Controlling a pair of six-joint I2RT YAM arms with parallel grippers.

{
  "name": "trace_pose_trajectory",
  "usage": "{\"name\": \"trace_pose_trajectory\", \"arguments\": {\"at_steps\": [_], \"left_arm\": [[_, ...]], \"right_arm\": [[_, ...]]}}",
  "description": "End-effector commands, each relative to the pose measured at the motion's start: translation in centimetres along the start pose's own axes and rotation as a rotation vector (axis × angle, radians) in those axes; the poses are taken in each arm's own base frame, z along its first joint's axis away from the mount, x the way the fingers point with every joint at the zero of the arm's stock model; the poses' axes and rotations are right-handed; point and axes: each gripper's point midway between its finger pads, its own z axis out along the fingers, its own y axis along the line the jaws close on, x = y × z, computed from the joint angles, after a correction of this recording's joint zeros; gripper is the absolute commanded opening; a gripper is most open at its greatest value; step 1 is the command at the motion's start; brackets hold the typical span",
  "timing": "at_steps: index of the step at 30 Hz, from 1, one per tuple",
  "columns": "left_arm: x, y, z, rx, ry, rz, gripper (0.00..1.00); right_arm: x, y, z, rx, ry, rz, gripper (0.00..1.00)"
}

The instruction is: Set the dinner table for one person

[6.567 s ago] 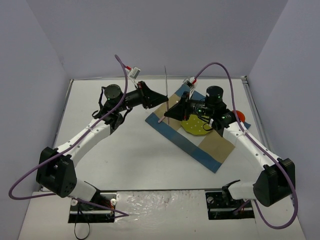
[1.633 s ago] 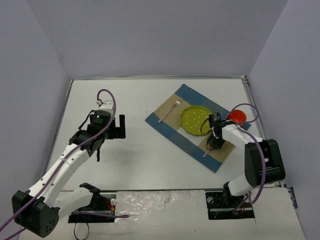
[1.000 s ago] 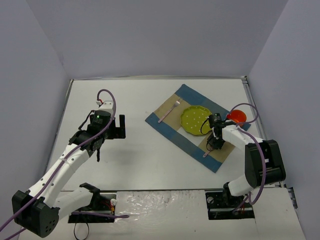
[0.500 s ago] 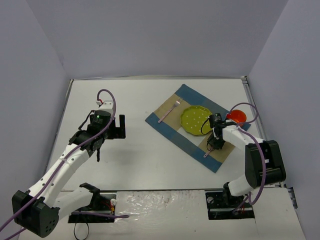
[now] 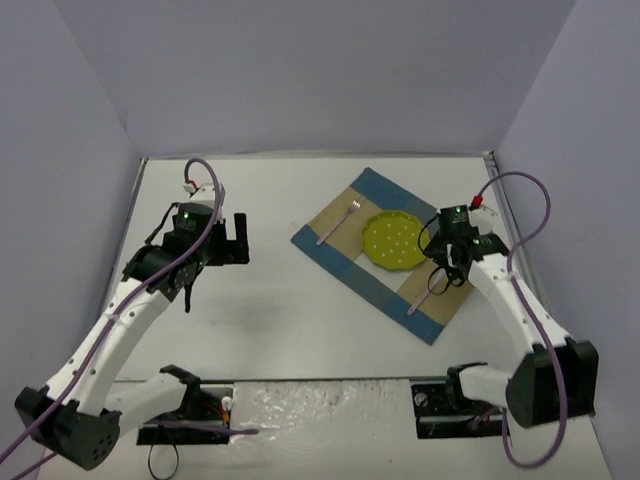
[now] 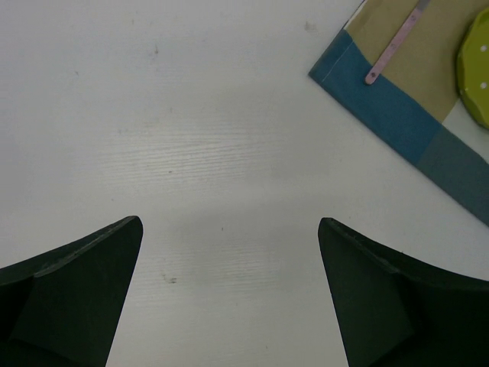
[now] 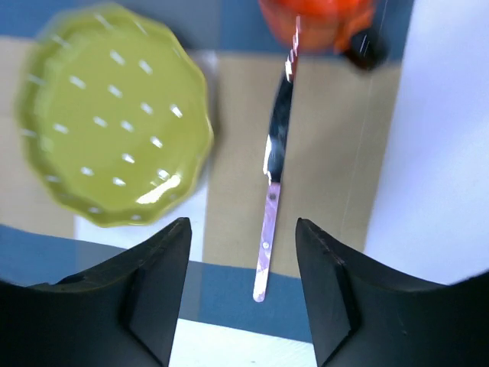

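Note:
On the white dinner table (image 5: 280, 310) lies a blue-and-tan checked placemat (image 5: 355, 262). On the mat a green dotted plate (image 5: 392, 240) sits with a pink-handled fork (image 5: 338, 222) to its left and a pink-handled knife (image 5: 424, 295) to its right. My right gripper (image 5: 448, 270) hovers open over the knife (image 7: 269, 214), which lies flat between the spread fingers, touching neither. An orange cup (image 7: 321, 19) stands beyond the knife tip. Over bare table, well left of the mat, my left gripper (image 5: 243, 243) is open and empty.
Pale lavender walls bound the table on three sides. In the left wrist view the placemat corner (image 6: 390, 115), the fork handle (image 6: 393, 50) and the plate edge (image 6: 477, 69) show at the upper right. The arm bases stand at the near edge.
My right gripper has opened, let go of the knife and lifted away from the mat; the knife stays beside the plate. My left arm has moved well to the left, away from the mat.

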Motion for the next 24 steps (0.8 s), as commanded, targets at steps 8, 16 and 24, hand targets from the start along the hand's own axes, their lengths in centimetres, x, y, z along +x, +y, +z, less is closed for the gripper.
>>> {"name": "trace_pose_trajectory", "arguments": {"at_steps": [8,16,24], "left_arm": [[-6.7,1.7,-11.0,-0.024,-0.206,0.002,0.97],[-6.9,4.2,-13.2,-0.097,-0.392,-0.089,0.97],[-6.0,6.9,-15.6,-0.204,-0.426,-0.048,0.97]], "right_arm": [[-15.3,-5.9,-21.4,-0.073,-0.684,-0.072,0.84],[-17.1,-9.6,-29.8,-0.099,-0.893,-0.140,1.00],[-15.8,-13.3,-34.0,-0.172,-1.006,-0.029,1.00]]}}
